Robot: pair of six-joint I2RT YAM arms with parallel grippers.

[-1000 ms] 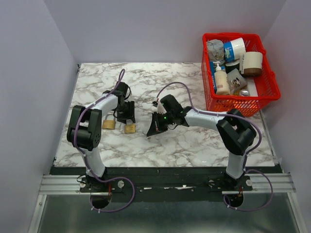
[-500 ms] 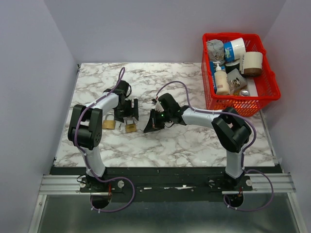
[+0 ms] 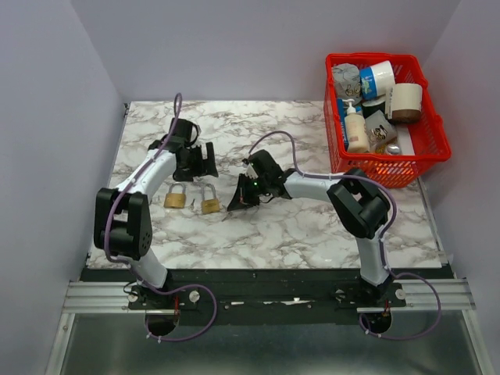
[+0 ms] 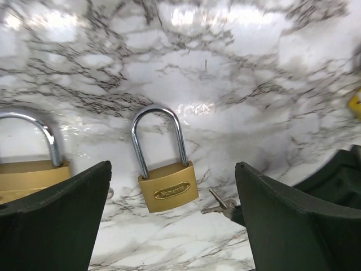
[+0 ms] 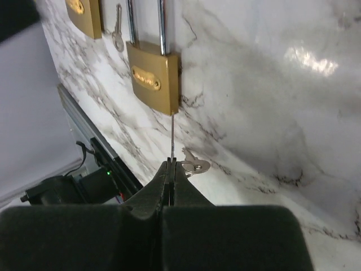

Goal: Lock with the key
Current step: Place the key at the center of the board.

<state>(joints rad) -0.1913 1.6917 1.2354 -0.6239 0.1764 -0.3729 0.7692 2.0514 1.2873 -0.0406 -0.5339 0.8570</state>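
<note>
right fingers [image 5: 148,199]: pressed together, pinching thin silver key [image 5: 171,138] edge-on, tip in the air just right of brass padlock with steel shackle [image 5: 152,79], likely about to lay it down | left fingers [image 4: 56,226]: spread, empty, above white marbled surface [image 4: 225,84], apparently clearing access | second brass padlock [image 4: 28,175]: just beside, lying flat

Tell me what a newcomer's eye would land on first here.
On the marble table, a brass left padlock and right padlock lie side by side, left of centre. The right gripper is shut on a key whose tip is clear of the right padlock; the left gripper hangs open beyond them. A crammed red basket sits at the far right corner.
</note>
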